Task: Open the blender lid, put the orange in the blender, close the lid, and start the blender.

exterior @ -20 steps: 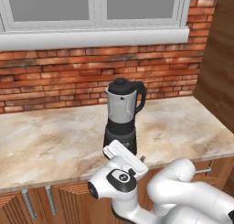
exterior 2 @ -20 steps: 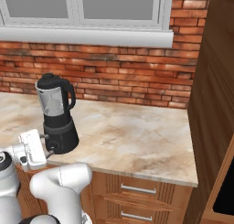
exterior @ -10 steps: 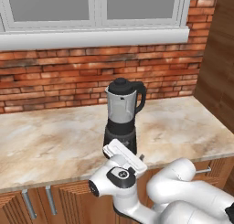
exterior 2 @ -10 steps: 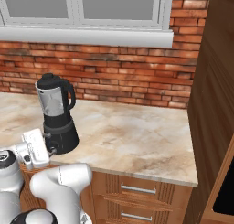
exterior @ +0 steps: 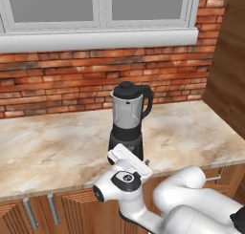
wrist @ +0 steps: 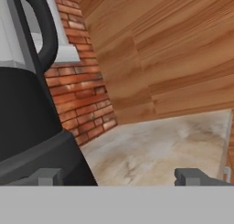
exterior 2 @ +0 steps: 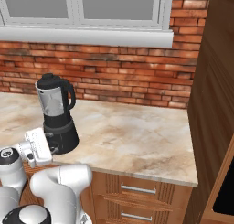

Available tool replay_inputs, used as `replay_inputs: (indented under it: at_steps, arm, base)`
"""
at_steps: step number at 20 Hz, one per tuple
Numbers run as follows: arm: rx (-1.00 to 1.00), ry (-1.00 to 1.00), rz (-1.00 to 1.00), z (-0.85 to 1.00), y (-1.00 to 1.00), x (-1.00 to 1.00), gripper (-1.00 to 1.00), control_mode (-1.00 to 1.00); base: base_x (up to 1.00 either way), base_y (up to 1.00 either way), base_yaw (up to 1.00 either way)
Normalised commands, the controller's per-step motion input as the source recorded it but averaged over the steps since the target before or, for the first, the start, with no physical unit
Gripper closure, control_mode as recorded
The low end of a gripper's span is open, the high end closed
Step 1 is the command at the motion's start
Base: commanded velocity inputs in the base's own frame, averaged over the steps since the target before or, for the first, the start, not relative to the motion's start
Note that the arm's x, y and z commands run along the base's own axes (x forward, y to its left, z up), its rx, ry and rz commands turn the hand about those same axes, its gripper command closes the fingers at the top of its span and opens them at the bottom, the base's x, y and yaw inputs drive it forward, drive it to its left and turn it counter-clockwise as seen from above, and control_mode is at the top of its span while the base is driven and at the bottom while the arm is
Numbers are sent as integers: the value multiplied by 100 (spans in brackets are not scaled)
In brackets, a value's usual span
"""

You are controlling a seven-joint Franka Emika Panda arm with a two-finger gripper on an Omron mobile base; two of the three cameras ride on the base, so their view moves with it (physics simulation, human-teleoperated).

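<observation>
little has moved; pincer gapes low beside blender base.

Blender standing on the counter just ahead of my gripper, lid on its jar, brick wall behind it, window above, wooden cabinet to my right.

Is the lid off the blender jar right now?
No, the black blender lid sits on top of the clear jar of the blender on the counter.
</observation>
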Motion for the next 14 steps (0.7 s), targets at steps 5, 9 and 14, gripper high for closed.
replay_inputs:
  at_steps: [5, 9, 14]
  arm:
    - [0, 0, 0, -16, 11, 13, -100, -100]
    - [0, 0, 0, -11, 18, 12, -100, -100]
    - [0, 0, 0, -17, 9, 11, -100, -100]
  base:
    - [0, 0, 0]
    - [0, 0, 0]
    - [0, 0, 0]
